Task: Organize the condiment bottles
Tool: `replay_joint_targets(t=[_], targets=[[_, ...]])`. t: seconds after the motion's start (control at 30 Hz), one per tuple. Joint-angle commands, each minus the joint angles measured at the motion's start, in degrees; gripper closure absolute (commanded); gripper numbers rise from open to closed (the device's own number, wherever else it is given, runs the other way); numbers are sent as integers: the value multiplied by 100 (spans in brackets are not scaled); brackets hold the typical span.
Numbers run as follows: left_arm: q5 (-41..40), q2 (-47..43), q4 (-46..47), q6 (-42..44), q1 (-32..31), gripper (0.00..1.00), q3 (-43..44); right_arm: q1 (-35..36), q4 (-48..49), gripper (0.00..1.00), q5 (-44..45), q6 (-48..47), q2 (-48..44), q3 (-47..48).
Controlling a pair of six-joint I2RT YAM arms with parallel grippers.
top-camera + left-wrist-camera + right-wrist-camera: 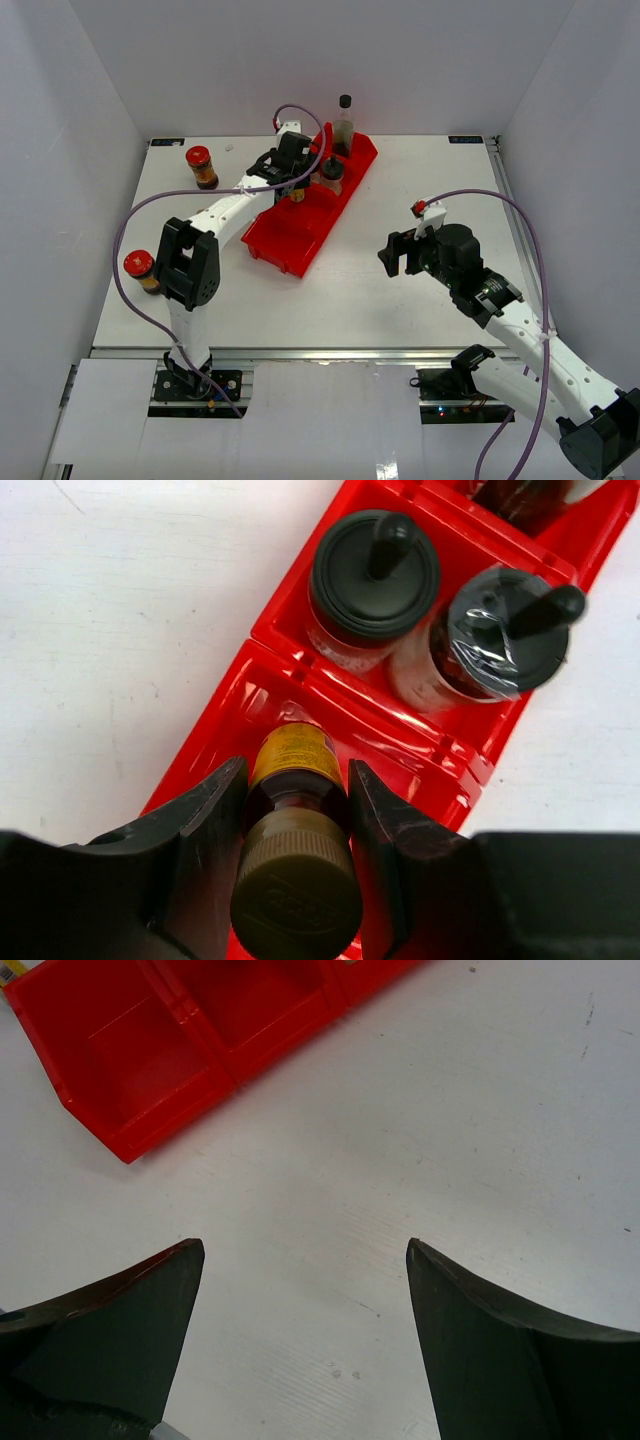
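Note:
My left gripper [295,768] is shut on a slim yellow-labelled bottle [295,755] with an olive cap, held upright over a middle compartment of the red tray [440,770]. In the top view this gripper [296,185] is over the tray [290,235]. Two pale black-capped shakers [373,575] [500,630] stand in the compartment beyond it. The tall clear black-capped bottle [344,125] stands at the tray's far end. Two red-lidded jars [200,165] [140,268] stand on the table to the left. My right gripper [397,255] [305,1245] is open and empty. I see no second yellow-labelled bottle.
The white table [400,190] has walls on three sides. The tray's two near compartments [150,1050] hold nothing. The left arm's elbow [188,262] stands right beside the near red-lidded jar. A cable loops over each arm.

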Motion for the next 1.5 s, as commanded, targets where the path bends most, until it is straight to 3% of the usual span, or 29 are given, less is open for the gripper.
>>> replay_joint_targets(t=[0.0,0.27,0.53,0.7,0.9,1.2,1.47], targets=[[75,-29,479,131,113,100,201,-8,258,12,102,-41,-78,-37],[163,279,744,92,167,97,-63,-10,205,12,225,-70,-85,-40],[205,566,589,135,173,42,37,-10,205,12,254,-76,-111,-76],[173,490,466,127,173,22,72,-10,223,12,248,-76,-117,-75],[142,155,-29,118,173,8,279,-9,204,12,255,-85,-135,-63],[-45,-877,-804,157,173,5,273,-10,174,12,268,-85,-86,-64],[-1179,-1947,-1883,-419,196,5,-312,-10,119,12,150,-85,-107,-46]])
